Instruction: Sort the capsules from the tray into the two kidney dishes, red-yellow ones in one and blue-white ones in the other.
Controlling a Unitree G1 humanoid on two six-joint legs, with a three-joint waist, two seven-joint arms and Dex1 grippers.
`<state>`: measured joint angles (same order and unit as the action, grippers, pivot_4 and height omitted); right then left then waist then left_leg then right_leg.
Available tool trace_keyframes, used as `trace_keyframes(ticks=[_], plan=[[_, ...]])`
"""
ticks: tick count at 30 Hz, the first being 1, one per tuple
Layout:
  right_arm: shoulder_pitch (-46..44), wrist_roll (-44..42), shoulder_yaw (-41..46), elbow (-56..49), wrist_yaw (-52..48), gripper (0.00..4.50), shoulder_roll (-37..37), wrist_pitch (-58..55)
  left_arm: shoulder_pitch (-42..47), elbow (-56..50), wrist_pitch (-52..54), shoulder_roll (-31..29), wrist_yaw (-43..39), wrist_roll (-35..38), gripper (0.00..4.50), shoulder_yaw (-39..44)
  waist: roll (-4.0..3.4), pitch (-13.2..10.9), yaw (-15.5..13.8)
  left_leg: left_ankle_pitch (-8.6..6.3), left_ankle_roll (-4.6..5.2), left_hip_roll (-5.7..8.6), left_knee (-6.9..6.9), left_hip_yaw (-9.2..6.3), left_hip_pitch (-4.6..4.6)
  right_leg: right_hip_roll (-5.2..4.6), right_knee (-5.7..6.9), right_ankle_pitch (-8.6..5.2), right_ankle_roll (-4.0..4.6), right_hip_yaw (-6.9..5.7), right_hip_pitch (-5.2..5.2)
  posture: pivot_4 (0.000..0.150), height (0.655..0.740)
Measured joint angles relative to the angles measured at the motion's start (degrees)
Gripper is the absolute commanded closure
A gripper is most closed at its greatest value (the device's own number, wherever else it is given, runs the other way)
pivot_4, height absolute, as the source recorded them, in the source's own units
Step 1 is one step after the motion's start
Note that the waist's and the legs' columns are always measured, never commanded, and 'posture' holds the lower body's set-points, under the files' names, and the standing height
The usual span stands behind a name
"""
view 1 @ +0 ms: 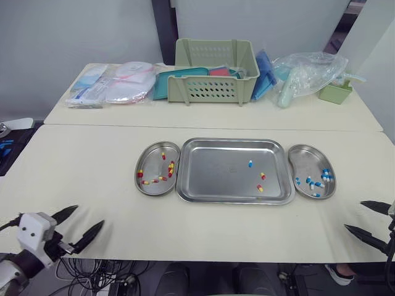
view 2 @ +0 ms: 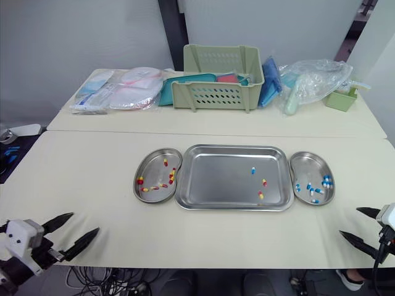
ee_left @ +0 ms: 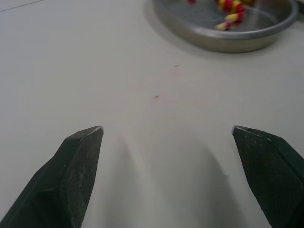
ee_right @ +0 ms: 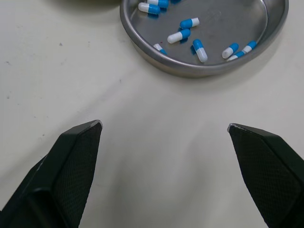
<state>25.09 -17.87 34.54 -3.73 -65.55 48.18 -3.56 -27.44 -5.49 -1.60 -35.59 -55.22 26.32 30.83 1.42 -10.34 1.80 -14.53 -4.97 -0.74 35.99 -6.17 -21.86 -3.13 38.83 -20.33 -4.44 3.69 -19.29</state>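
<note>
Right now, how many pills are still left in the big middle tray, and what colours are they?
Blue-white capsules: 1
Red-yellow capsules: 2
Total in the tray: 3

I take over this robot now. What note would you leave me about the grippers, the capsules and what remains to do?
Left gripper: open, empty, by the table's near edge. Right gripper: the same.
Left kidney dish holds the sorted red-yellow capsules, right kidney dish the sorted blue-white capsules.
Still to move from the tray: one loose blue-white capsule, two loose red-yellow capsules.
</note>
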Motion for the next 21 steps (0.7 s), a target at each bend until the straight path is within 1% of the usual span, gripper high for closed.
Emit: trace_keyframes(ticks=[7,11,17,21], plan=[[6.2,-1.9,-2.0,-13.5,3.2,0.02,-8.9,2.9,0.0,-6.9,1.5,1.1,-0.4,1.6,0.00,-3.0,-0.02,0.0,0.0,0.00,0.00,-0.01,0.00,-0.02,0.01,0.00,0.00,0.00,0.00,-0.01,0.01,0.150,0.7390],[8.2,-1.9,-6.8,-20.3,6.6,0.02,-14.4,3.0,-1.4,-7.9,1.7,1.8,-0.5,1.7,0.00,-3.7,-0.05,0.0,0.2,0.00,0.00,-0.01,0.01,0.02,0.03,0.00,0.04,0.00,0.00,0.04,0.01,0.150,0.7390],[5.6,-1.3,-12.3,-24.6,11.2,0.02,-15.7,2.6,-3.2,-7.3,1.1,2.2,-0.6,1.7,0.00,-3.6,-0.03,0.0,0.1,0.00,0.00,-0.01,0.02,-0.01,0.03,0.00,0.04,0.00,0.00,0.02,0.01,0.150,0.7390],[3.8,-1.3,-14.3,-26.3,13.5,0.02,-15.5,0.4,-3.9,-6.9,0.2,2.7,-1.0,1.7,0.00,-3.5,-0.02,0.1,0.0,0.00,0.00,0.00,0.02,-0.02,0.03,0.00,0.03,0.00,0.00,0.01,0.01,0.150,0.7390]])
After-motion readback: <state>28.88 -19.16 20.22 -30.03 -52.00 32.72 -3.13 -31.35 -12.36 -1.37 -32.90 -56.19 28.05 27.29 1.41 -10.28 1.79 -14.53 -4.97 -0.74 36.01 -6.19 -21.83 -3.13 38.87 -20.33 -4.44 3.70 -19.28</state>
